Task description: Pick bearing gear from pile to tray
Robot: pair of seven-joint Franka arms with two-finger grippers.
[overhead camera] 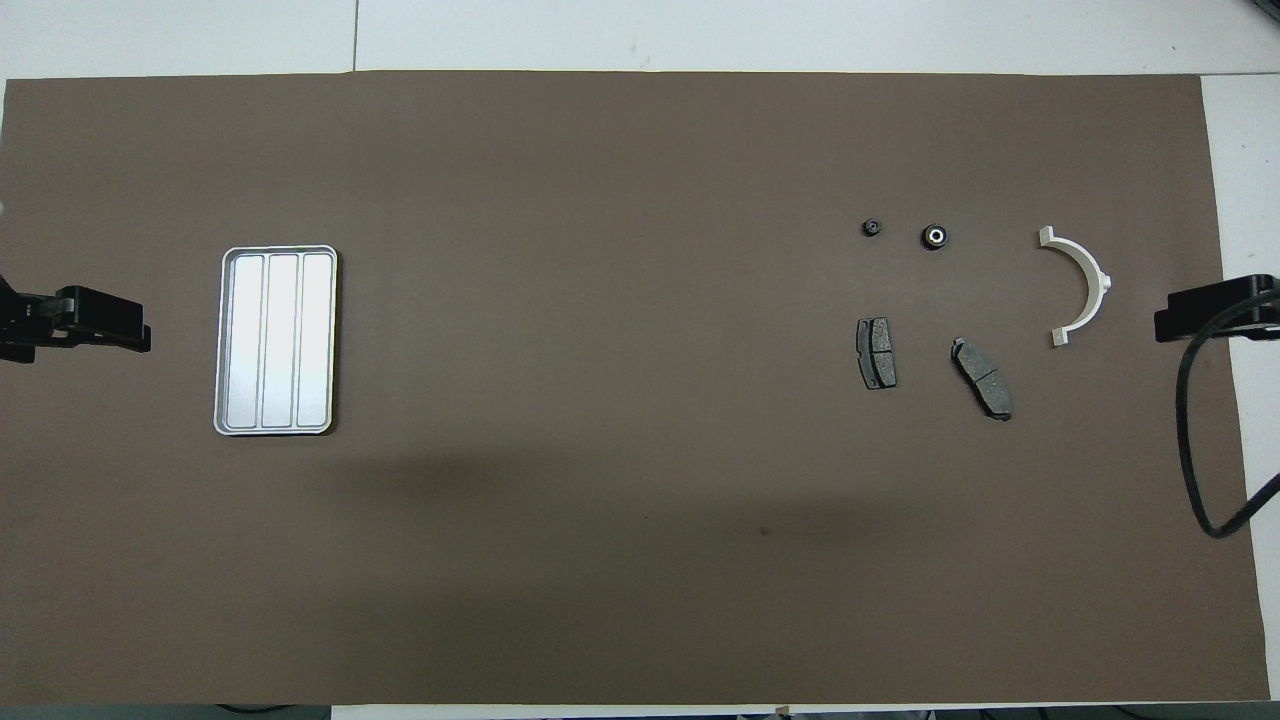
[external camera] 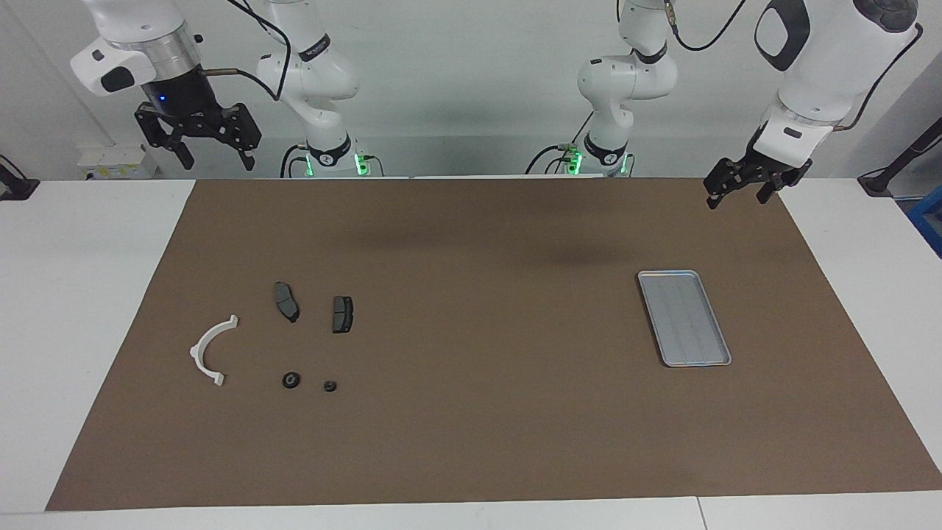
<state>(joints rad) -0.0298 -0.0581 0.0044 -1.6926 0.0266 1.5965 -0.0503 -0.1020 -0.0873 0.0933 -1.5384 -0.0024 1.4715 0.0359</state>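
The pile lies on the brown mat toward the right arm's end: a white arc bracket (external camera: pixel 197 352) (overhead camera: pixel 1100 283), two dark grey brake pads (external camera: pixel 286 301) (external camera: pixel 342 314) (overhead camera: pixel 982 378) (overhead camera: pixel 876 353), and two tiny black round pieces (external camera: pixel 291 380) (external camera: pixel 330 386) (overhead camera: pixel 934 237) (overhead camera: pixel 871 228). The larger round piece has a light centre. The silver grooved tray (external camera: pixel 684 318) (overhead camera: pixel 278 340) lies empty toward the left arm's end. My right gripper (external camera: pixel 215 158) (overhead camera: pixel 1200 310) hangs open and empty, high over the mat's edge beside the pile. My left gripper (external camera: pixel 738 197) (overhead camera: pixel 100 325) hangs open and empty over the mat's edge beside the tray.
The brown mat (external camera: pixel 471 368) covers most of the white table (external camera: pixel 66 294). A black cable (overhead camera: pixel 1195 440) loops down from the right arm over the mat's edge. The two round pieces lie farther from the robots than the brake pads.
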